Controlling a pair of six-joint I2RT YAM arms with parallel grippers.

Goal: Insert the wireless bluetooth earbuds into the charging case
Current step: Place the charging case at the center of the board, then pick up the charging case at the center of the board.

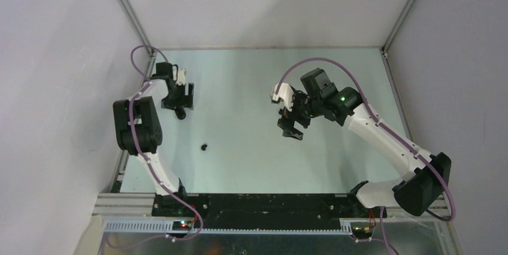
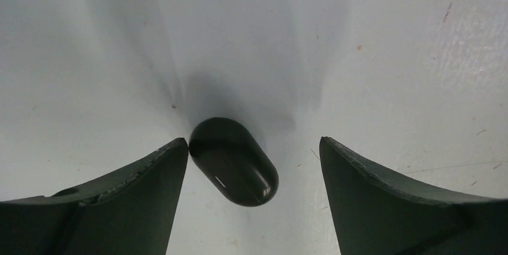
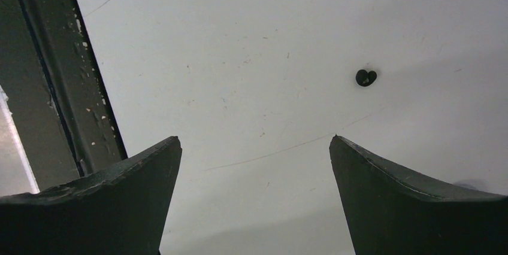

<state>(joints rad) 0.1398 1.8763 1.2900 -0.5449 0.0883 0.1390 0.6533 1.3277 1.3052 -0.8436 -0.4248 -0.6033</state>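
Observation:
The charging case (image 2: 235, 162) is a glossy black capsule, closed, lying flat on the pale table (image 1: 251, 159). My left gripper (image 2: 253, 141) is low around it and open: the left fingertip (image 2: 177, 150) touches the case's far end, and a wide gap separates the case from the right fingertip. From above, the case (image 1: 180, 114) pokes out beneath the left gripper (image 1: 180, 102) at the far left. A tiny two-lobed black shape, the wireless bluetooth earbuds (image 1: 204, 146) (image 3: 365, 78), lies alone on the near left part of the table. My right gripper (image 1: 292, 128) (image 3: 254, 141) hovers open and empty, well right of it.
White enclosure walls with metal corner posts (image 1: 126, 3) surround the table. A dark frame rail (image 3: 66, 87) runs along the left side of the right wrist view. The arm bases sit on the black bar (image 1: 263, 204) at the near edge.

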